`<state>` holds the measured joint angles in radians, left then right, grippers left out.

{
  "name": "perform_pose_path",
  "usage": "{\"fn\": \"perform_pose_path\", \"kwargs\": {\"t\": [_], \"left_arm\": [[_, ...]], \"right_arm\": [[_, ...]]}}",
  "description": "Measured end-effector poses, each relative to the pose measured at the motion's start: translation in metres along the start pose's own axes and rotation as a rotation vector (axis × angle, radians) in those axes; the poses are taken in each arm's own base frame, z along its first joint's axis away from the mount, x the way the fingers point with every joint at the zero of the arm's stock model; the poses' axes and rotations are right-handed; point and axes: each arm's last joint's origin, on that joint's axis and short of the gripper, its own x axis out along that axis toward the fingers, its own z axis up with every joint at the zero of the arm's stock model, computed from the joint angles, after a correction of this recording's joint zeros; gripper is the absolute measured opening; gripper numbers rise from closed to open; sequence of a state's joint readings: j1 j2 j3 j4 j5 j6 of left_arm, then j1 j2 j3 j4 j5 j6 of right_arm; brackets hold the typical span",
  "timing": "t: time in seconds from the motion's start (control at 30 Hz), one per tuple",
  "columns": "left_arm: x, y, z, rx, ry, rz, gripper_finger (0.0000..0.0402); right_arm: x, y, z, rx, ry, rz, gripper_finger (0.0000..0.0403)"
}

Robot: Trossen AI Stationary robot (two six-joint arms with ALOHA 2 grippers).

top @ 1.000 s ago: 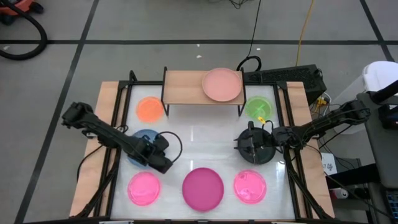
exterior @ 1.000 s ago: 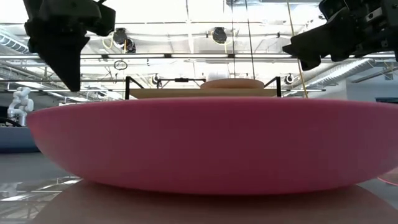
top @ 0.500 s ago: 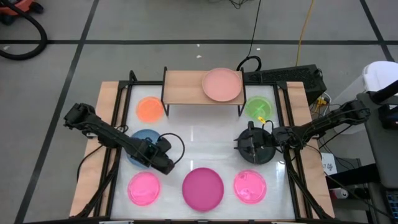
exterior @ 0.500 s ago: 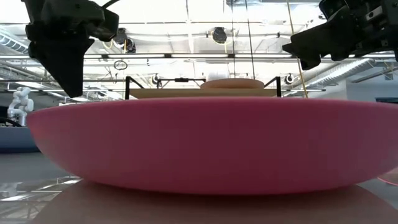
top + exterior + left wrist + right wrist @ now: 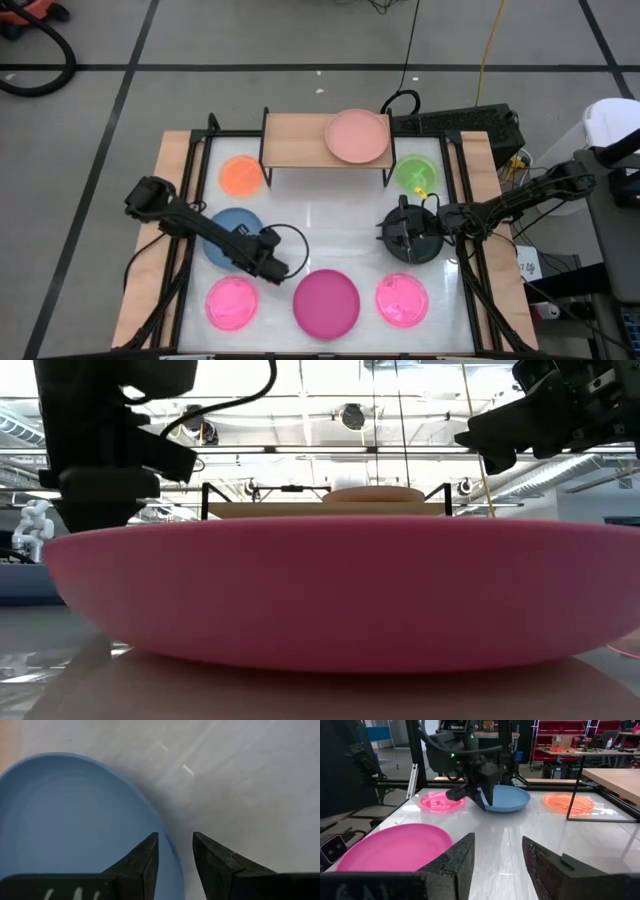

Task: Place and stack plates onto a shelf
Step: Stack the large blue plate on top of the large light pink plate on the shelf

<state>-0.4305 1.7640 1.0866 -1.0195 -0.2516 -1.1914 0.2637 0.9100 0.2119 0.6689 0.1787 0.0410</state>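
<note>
My left gripper [image 5: 281, 267] is open at the near right side of the blue plate [image 5: 226, 231], which lies flat on the white table. In the left wrist view one finger stands over the plate's inside and the other outside it. My right gripper [image 5: 497, 840] is open with nothing between its fingers and hangs above the black plate [image 5: 421, 256]. The shelf [image 5: 296, 141] stands at the far middle, with the salmon plate [image 5: 357, 135] on its right half. My left gripper [image 5: 175, 836] has the blue plate's rim [image 5: 169, 851] running between its two fingers, which come at it from above, slanting. I cannot tell whether either finger touches the rim. The plate lies on the table.
An orange plate [image 5: 241, 175] and a green plate [image 5: 415, 173] lie to the shelf's left and right. Two hot-pink plates [image 5: 232, 302] [image 5: 402, 299] flank the magenta plate [image 5: 326, 303] along the near edge. Bare tabletop [image 5: 330, 225] lies in the middle.
My left gripper has gone down to the blue plate's near right rim. The blue plate has stayed where it was. The right arm has kept still.
</note>
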Motion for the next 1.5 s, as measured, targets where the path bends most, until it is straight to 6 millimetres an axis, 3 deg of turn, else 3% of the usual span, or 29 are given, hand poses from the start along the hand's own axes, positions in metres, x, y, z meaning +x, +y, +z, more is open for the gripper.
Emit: {"fn": "perform_pose_path", "kwargs": {"t": [0.57,0.67,0.83,1.5], "left_arm": [[0.002,0.002,0.004,-0.101,0.005,0.007,0.0124],[0.002,0.003,0.003,-0.136,0.009,0.018,0.0095],[0.002,0.004,0.002,-0.161,0.051,0.020,0.0013],[0.001,-0.009,0.010,-0.097,-0.019,-0.122,0.0032]], "right_arm": [[0.000,0.000,0.001,0.002,-0.008,0.000,0.0146],[0.000,0.000,0.001,0.016,-0.008,0.001,0.0146],[0.000,0.000,0.001,0.020,-0.008,0.001,0.0146],[0.000,0.000,0.002,0.004,-0.017,-0.001,0.0146]]}}
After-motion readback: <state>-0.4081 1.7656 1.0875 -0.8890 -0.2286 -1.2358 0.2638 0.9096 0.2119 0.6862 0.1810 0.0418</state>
